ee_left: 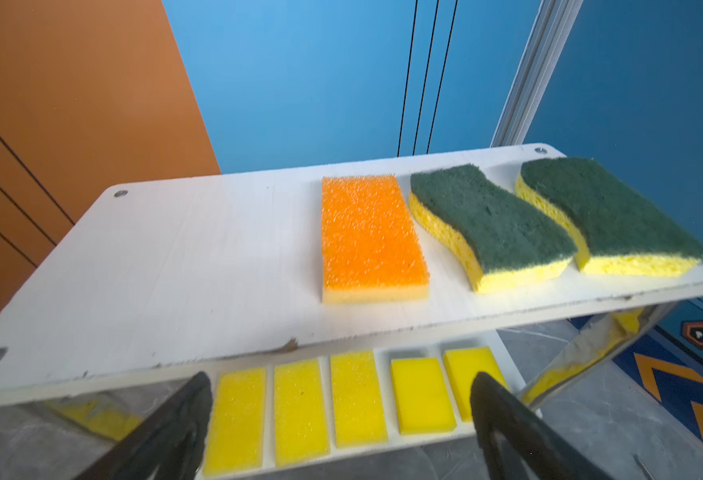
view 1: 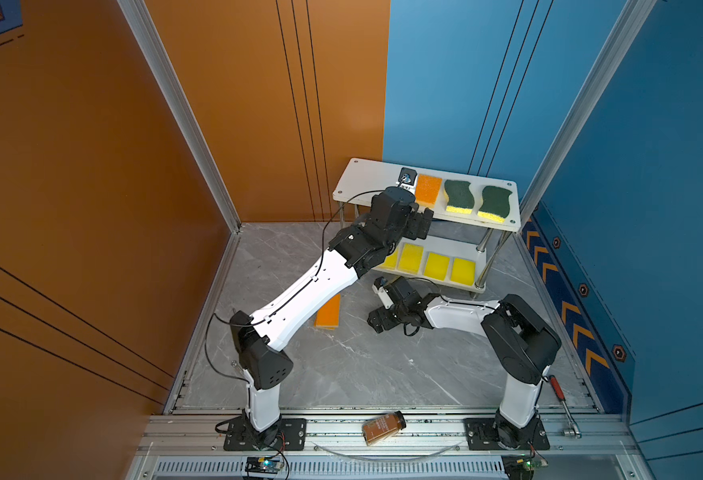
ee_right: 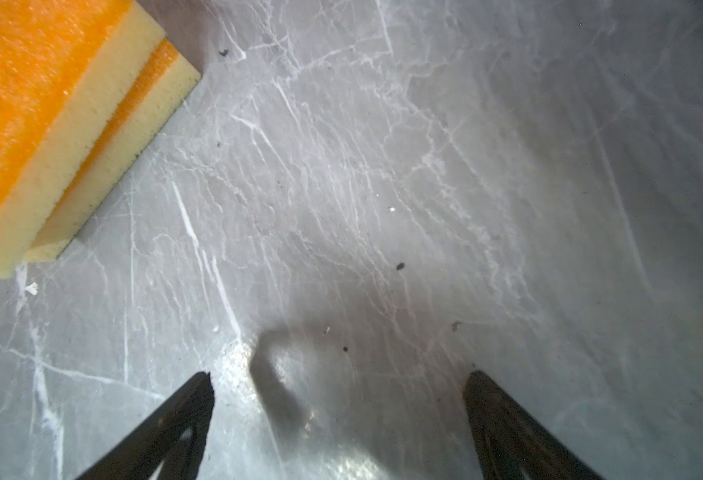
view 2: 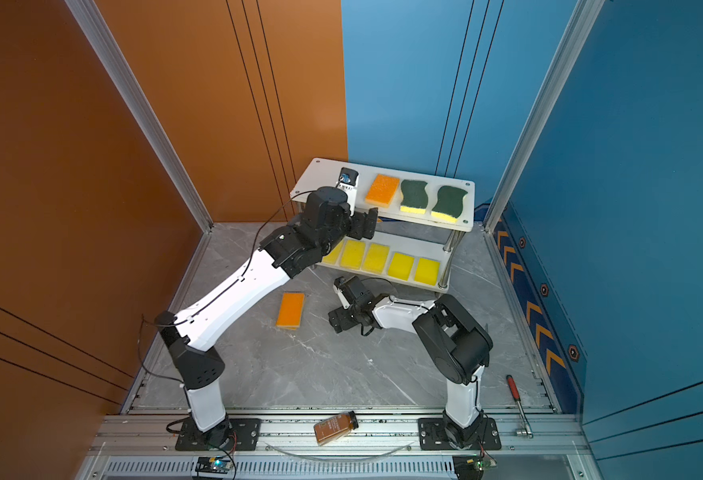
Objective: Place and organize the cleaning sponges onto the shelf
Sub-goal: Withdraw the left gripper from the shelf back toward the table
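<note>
The shelf stands at the back. Its top board carries one orange-topped sponge and two green-topped sponges in a row. Several yellow sponges line the lower board. Two orange-topped sponges lie stacked on the floor. My left gripper is open and empty just in front of the top board's edge. My right gripper is open and empty, low over the floor beside the stack.
A brown bottle lies on the front rail. A red-handled tool rests at the right front. Walls close in behind and beside the shelf. The left half of the top board is bare.
</note>
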Tool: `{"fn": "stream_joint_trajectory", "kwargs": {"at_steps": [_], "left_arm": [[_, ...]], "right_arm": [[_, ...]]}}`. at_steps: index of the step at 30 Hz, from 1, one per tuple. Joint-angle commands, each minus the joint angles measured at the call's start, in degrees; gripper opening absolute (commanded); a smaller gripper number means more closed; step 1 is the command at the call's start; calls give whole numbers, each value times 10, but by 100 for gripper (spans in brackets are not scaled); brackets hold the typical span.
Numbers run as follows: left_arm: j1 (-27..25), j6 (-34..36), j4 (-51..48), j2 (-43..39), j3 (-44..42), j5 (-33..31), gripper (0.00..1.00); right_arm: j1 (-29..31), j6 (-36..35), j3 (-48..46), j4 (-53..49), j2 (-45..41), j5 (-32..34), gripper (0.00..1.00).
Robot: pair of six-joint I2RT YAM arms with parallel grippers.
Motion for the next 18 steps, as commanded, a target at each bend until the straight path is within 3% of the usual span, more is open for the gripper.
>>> {"fn": "stream_joint_trajectory", "kwargs": {"at_steps": [1, 10, 18], "left_arm": [[2, -1, 12, -76, -96, -22, 98], [32, -63, -19, -254, -355, -82, 98], [85, -160, -30, -334, -509, -43, 98]], "right_arm": [[-5, 17, -30, -102, 8, -15, 93], [-5, 26, -9, -138, -13, 0, 94], [-5, 35, 15, -163, -23, 11, 94]]}}
